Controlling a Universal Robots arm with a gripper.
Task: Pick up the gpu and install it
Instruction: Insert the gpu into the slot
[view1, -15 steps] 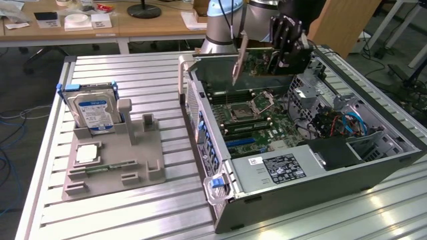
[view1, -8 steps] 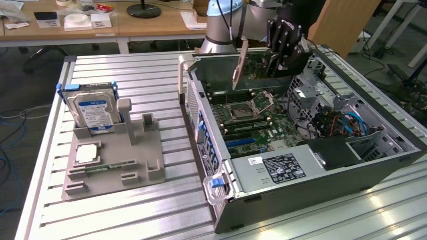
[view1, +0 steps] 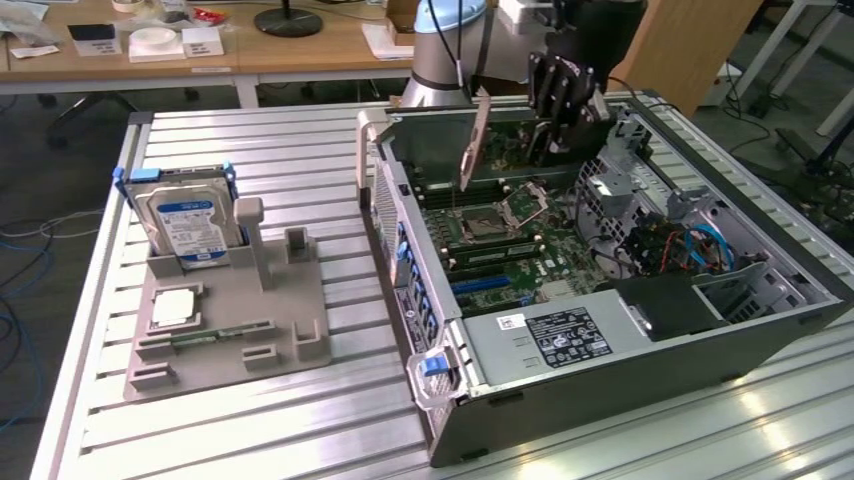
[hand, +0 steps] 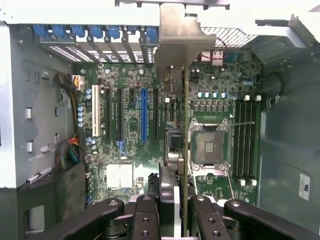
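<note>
The gpu (hand: 176, 55) is a slim dark card seen edge-on, its silvery bracket toward the blue tabs (hand: 95, 32) at the case wall. The end effector (hand: 181, 200) is clenched on it, holding it upright over the motherboard (hand: 130, 125) inside the open case (view1: 641, 360), between the slots (hand: 144, 115) and the CPU socket (hand: 207, 147). On the desk (view1: 267, 150), well apart from the case, a hard drive (view1: 187, 220) stands in a grey holder (view1: 227, 330).

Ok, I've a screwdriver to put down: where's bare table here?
Bare slats of the table lie beyond the grey fixture, up to the case; also beside the case, at the exterior view's lower right. The strip between fixture and case is narrow. Inside the case it is crowded, with the hand holding the gpu over the motherboard.
</note>
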